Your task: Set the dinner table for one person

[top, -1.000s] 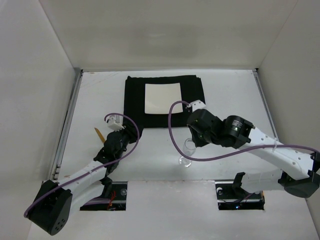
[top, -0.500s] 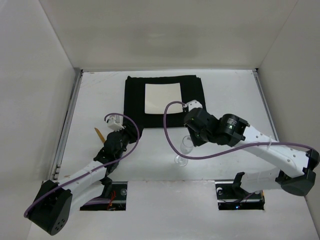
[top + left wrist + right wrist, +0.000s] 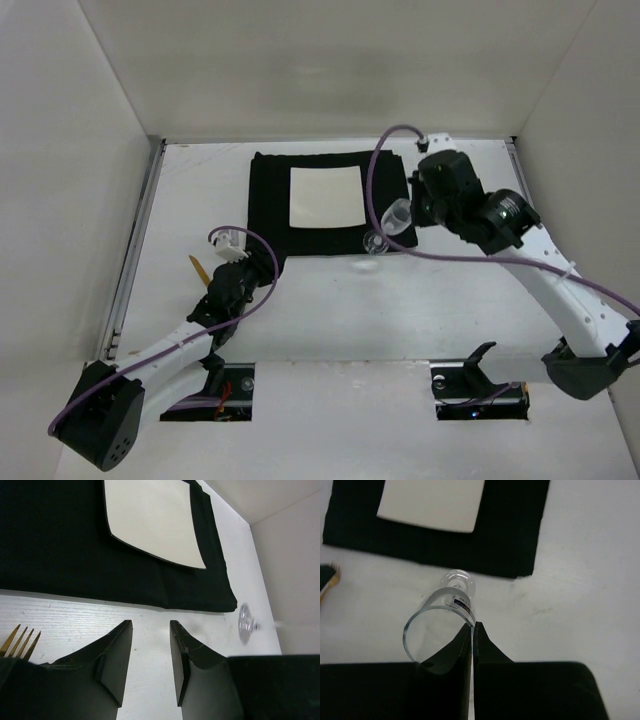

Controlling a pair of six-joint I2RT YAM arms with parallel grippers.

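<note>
A: What could go wrong?
B: My right gripper (image 3: pixel 471 630) pinches the wine glass (image 3: pixel 451 597) by its rim, apparently off the dinner table (image 3: pixel 580 580) beside the black mat (image 3: pixel 520 540); it could slip and shatter

one each: glass (image 3: pixel 392 222), plate (image 3: pixel 326 196), fork (image 3: pixel 17 640), mat (image 3: pixel 268 200)

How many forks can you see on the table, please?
1: a gold fork on the dinner table, off the black mat's near-left corner, beside the left gripper. Others may be hidden under the left arm.

Lab: white walls (image 3: pixel 300 60), railed dinner table (image 3: pixel 330 320)
</note>
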